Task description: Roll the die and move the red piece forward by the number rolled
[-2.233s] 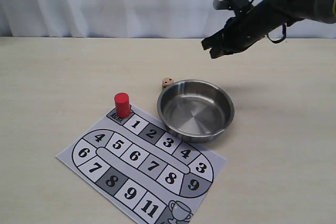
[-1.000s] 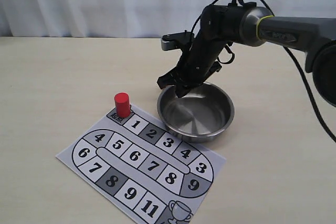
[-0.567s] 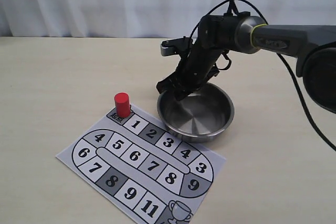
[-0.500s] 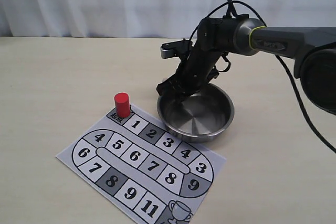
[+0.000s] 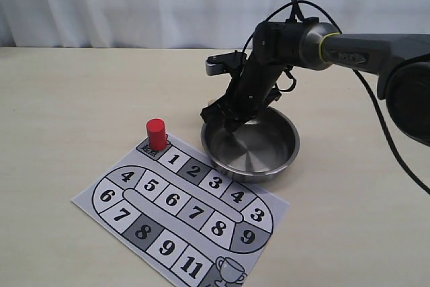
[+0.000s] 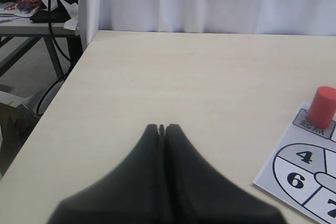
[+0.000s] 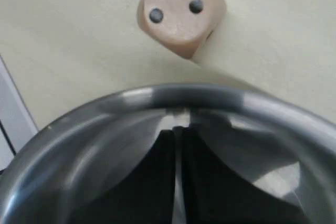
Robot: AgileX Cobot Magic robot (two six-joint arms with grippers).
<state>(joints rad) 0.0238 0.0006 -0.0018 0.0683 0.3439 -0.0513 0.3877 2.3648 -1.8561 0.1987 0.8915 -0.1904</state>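
Die point(image 7: 181, 11) just outside bowl point(image 7: 210, 98) rim — mostly hidden in exterior view; right gripper point(image 7: 177, 130), left gripper point(image 6: 161, 128) pressed together.

The round silver metal bowl point(image 5: 272, 171) is polished and glossy, with bright reflections on its inner wall. The small pale beige die point(image 7: 181, 14) looks like smooth, matt wood. The red cylindrical piece point(image 5: 156, 134) has a slight sheen, the printed paper game board point(image 5: 168, 201) is matt, as is the pale wood-grain tabletop point(image 5: 74, 112), and the white curtain point(image 5: 134, 5) is soft cloth.
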